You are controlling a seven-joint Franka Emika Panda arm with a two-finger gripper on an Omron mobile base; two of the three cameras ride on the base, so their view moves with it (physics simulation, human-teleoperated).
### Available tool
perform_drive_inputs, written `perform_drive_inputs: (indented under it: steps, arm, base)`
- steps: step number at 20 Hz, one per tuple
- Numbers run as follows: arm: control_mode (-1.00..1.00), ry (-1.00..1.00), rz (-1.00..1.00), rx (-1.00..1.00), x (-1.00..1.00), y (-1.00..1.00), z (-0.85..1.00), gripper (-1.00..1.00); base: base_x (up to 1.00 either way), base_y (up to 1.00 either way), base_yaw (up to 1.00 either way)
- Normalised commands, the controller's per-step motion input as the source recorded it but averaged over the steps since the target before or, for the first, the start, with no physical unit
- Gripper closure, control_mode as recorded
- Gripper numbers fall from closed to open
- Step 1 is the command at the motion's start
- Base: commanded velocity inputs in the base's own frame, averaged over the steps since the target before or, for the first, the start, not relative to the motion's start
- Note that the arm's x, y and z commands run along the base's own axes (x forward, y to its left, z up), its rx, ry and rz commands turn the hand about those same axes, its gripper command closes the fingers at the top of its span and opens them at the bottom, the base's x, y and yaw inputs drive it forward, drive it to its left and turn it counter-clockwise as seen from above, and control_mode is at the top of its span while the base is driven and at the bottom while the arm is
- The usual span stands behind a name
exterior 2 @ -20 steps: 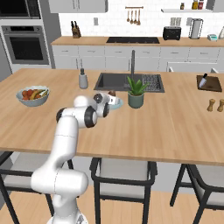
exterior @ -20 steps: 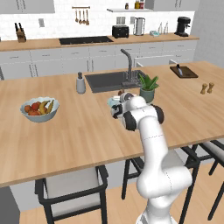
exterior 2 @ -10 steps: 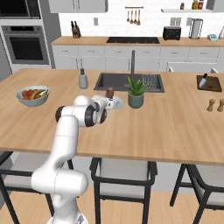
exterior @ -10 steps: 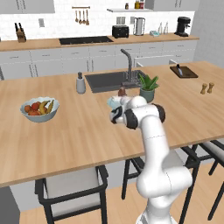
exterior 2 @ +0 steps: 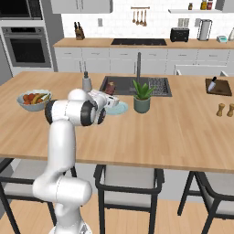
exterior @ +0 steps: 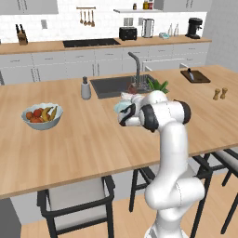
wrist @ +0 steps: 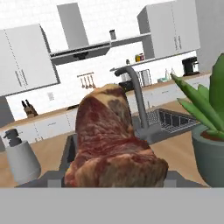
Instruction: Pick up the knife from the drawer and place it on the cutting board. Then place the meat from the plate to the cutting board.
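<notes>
The white robot arm's two-finger gripper (wrist: 114, 177) holds the meat (wrist: 113, 142), a reddish-brown marbled irregular chunk; in the hand view the chunk sits between the finger tips, so the jaws stand partly apart, closed on it. In the right base view the meat (exterior 2: 110, 88) shows as a small dark red piece at the gripper (exterior 2: 111, 97), above the small round pale blue plate (exterior 2: 119, 109), which lies on the light tan wooden island countertop (exterior 2: 183, 128) just left of the green potted plant in a grey pot (exterior 2: 142, 97). The meat does not touch the plate. In the left base view the plate (exterior: 122, 106) lies beside the gripper (exterior: 131, 95), near the dark sink basin (exterior: 114, 85) and its grey faucet (exterior: 136, 66). The flat rectangular dark brown wooden cutting board (exterior 2: 218, 87) rests well apart at the counter's far right, with the slim black-handled knife (exterior 2: 212, 83) lying on it. A white fruit bowl (exterior: 42, 115) stands on the counter's left side, and a grey soap dispenser (exterior: 85, 88) stands beside the sink.
</notes>
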Motion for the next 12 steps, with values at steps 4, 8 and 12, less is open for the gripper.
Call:
perform_drive_inputs:
  steps: [4, 8, 12]
  arm:
    - [-1.00, -0.25, 0.00, 0.02, -0.96, 0.00, 1.00, 1.00]
    - [-1.00, -0.24, 0.00, 0.00, -0.98, 0.00, 1.00, 1.00]
    - [-1.00, -0.17, 0.00, 0.00, -0.87, 0.00, 1.00, 1.00]
  base:
    - [0.00, 0.00, 0.00]
    - [0.00, 0.00, 0.00]
    - [0.00, 0.00, 0.00]
